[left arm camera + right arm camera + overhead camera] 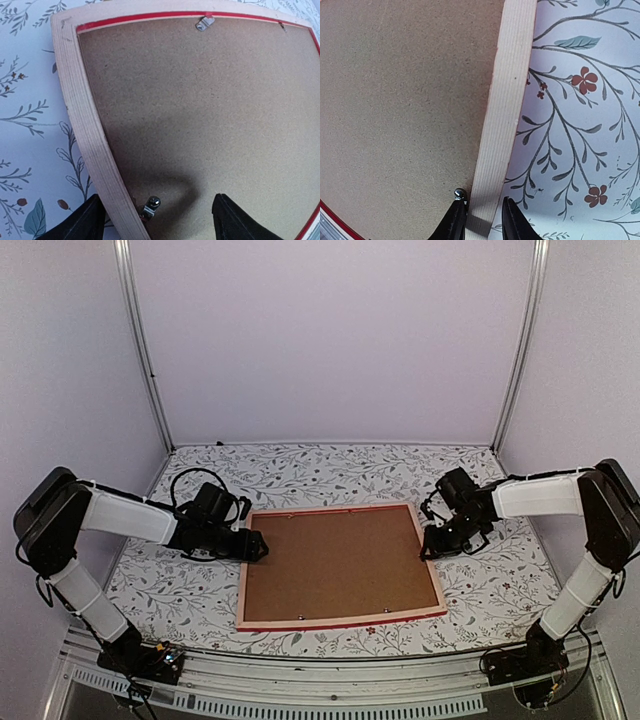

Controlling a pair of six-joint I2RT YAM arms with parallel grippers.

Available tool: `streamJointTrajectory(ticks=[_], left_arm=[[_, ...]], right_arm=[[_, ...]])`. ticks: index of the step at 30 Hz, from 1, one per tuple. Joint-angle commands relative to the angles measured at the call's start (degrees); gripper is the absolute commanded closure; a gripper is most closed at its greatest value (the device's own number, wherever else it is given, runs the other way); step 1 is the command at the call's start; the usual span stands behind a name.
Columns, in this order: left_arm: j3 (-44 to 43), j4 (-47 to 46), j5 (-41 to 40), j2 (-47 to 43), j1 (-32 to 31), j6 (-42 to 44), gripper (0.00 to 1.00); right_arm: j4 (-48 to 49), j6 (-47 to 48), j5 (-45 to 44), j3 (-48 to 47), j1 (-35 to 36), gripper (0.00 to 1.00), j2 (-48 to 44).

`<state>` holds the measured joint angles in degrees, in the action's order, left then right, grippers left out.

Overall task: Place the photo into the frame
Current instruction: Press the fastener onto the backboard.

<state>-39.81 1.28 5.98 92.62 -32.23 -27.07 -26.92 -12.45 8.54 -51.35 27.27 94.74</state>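
Note:
The frame (pixel 243 585) lies face down in the middle of the table, its pale wood back up and a red edge showing along the front. A brown backing board (pixel 338 565) fills it. The photo is hidden. My left gripper (pixel 258 546) is open and straddles the frame's left rail (pixel 82 110), one finger outside it and one over the board. My right gripper (pixel 428 540) is partly open over the right rail (pixel 507 90), with one finger on each side. In the wrist views the left gripper (pixel 157 201) and right gripper (pixel 482 202) sit at the bottom edge.
Small metal clips hold the board: one (pixel 151 206) sits between my left fingers, one (pixel 205 23) at the far rail, and one (pixel 459 193) by my right inner finger. A floral tablecloth (pixel 480 590) surrounds the frame. White walls stand behind and at both sides.

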Motion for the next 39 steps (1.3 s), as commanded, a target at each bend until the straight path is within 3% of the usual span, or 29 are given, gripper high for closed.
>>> streamJointTrajectory(ticks=[1,12,24,39], left_arm=[[1.1,2.3,0.6,1.3,0.0,-0.1,0.23],[1.4,2.1,0.7,1.1,-0.1,-0.4,0.24],[1.8,2.1,0.5,0.6,-0.1,-0.4,0.24],[1.6,2.1,0.7,0.8,0.0,-0.4,0.24]], right_arm=[[-2.6,-1.3,-7.4,1.3,0.3,0.74,0.4],[1.5,-2.1,-4.2,1.5,0.6,0.82,-3.4],[4.2,-2.1,2.3,1.6,0.6,0.7,-3.3],[2.7,-1.3,-1.9,2.9,1.4,0.66,-1.9]])
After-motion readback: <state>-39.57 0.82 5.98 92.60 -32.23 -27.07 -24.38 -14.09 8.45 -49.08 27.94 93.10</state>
